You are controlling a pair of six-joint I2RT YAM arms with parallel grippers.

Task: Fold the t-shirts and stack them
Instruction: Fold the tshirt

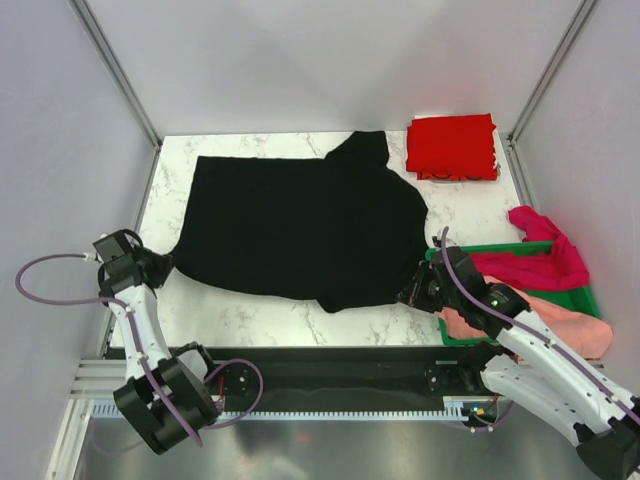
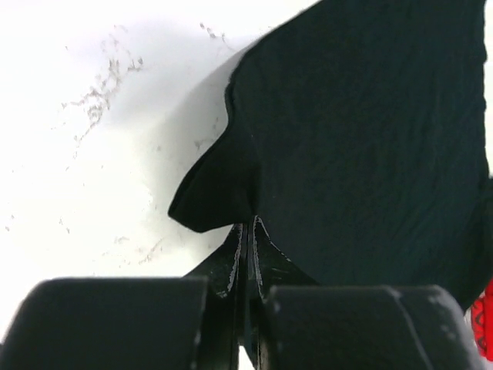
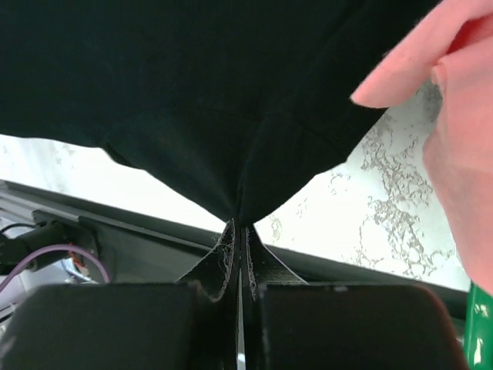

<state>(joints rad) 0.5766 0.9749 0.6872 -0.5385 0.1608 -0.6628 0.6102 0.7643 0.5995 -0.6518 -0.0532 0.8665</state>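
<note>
Across middle of surface: black shirt, spread flat. At its near-left corner: left pincer, pinching cloth. At its near-right corner: right pincer, pinching shoulder. Beyond its far-right corner: red shirt, folded. Right of it: green bin with magenta shirt, salmon-pink shirt.

the top camera hangs above and behind the arm bases, looking steeply down from far enough to hold the whole table. the left wrist camera sits just behind the left gripper, facing down along it, very close to a corner of the black shirt. the right wrist camera looks past the right gripper, equally close, at the shirt's shoulder by the table's near edge. all three share shirt and table.
</note>
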